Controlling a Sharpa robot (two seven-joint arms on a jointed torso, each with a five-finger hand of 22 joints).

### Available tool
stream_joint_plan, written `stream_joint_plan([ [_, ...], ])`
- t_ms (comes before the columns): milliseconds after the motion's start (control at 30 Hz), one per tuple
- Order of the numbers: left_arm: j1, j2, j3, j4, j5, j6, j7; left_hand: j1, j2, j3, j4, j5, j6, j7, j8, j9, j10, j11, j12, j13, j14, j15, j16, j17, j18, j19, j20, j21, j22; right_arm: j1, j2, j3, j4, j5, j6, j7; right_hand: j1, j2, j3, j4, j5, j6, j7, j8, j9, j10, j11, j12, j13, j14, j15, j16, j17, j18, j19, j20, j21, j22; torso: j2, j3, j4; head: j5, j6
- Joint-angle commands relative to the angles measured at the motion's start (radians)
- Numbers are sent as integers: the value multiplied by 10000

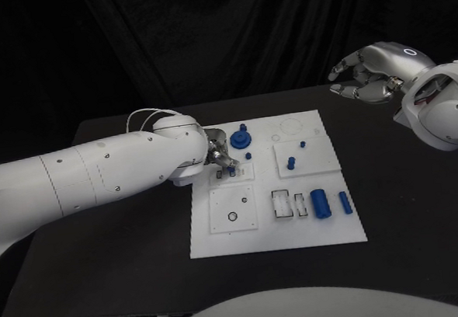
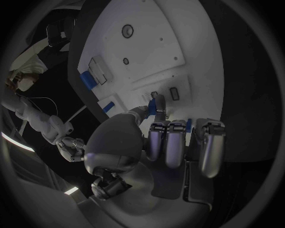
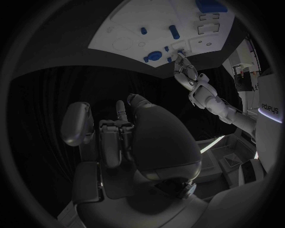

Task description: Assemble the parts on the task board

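left hand (image 2: 156, 142) over the task board (image 1: 272, 235), pinching a small blue part (image 2: 156, 105)

its fingertips press the part down at the board's left-middle sockets; right hand (image 1: 368, 75) hovers well apart past the board's far corner, fingers curled, holding nothing.

white task board (image 1: 323, 233), blue parts (image 1: 319, 204), black table (image 1: 106, 260), silver fingers (image 2: 169, 142)
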Motion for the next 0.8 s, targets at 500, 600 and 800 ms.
stream_joint_plan([
  [500,-241,-79,9,76,53,-158,-83,-206,-6,232,-11,40,38,-4,-139,31,1041,-4,27,2632,1057,-22,26,2633,-48,989,-53,11,2592,-32,-29,8,-11,-29,149,-242,70,-55,49,2,49,63,-28,29,-16,1059,46,25,2631,1065,27,28,2633,155,-84,16,-62,1489,16,-6,-20,50,-2],
  [600,-256,-89,9,105,53,-151,-88,-206,-6,232,-11,40,38,-4,-139,31,1041,-4,27,2632,1057,-22,26,2633,-48,989,-53,11,2592,-38,-23,8,-12,-29,160,-244,70,-55,49,2,49,63,-28,29,-16,1059,46,25,2631,1065,27,28,2633,155,-84,16,-62,1489,15,-8,-10,38,-2],
  [800,-280,-121,9,172,53,-128,-94,-218,-18,272,-25,43,53,-4,-155,38,1041,-3,27,2632,1057,-20,26,2633,-44,978,-50,3,2582,-45,-20,8,-12,-29,170,-249,70,-55,49,2,49,63,-28,29,-16,1059,46,25,2631,1065,27,28,2633,155,-84,16,-62,1489,7,0,-3,31,-2],
])
